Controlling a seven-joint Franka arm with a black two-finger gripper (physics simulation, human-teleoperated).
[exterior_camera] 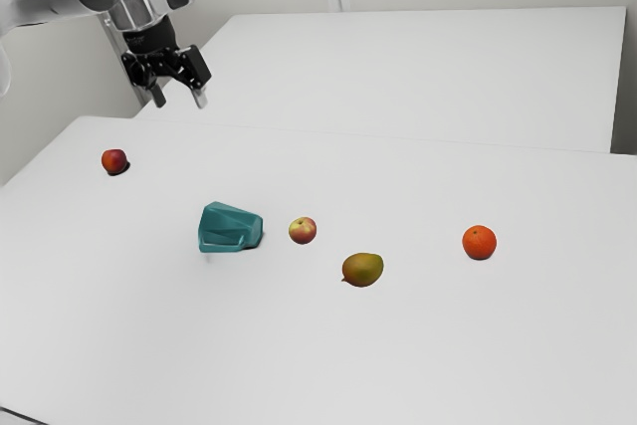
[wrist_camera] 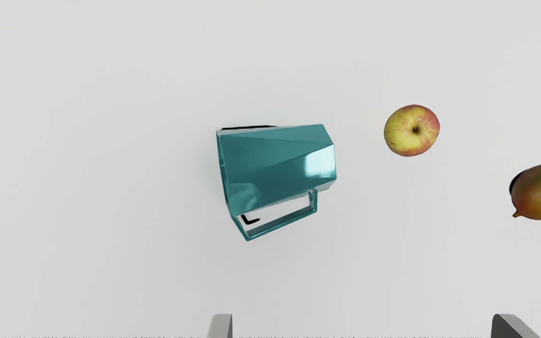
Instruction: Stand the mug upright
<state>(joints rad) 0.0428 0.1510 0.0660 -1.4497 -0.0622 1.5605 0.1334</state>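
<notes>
My gripper (exterior_camera: 179, 101) hangs high above the table in the exterior view's upper left, well clear of the mug. A teal faceted mug (exterior_camera: 229, 228) lies on its side on the white table, its handle low against the tabletop. In the wrist view the mug (wrist_camera: 277, 169) rests on its side with the handle sticking out sideways. The gripper (wrist_camera: 362, 326) is open there, its two fingertips far apart with nothing between them.
An apple (exterior_camera: 303, 230) lies close to the mug, with a mango (exterior_camera: 363, 269) just beyond it. An orange (exterior_camera: 479, 242) sits toward the exterior view's right. A red fruit (exterior_camera: 114, 161) stands near the table's far left edge in that view.
</notes>
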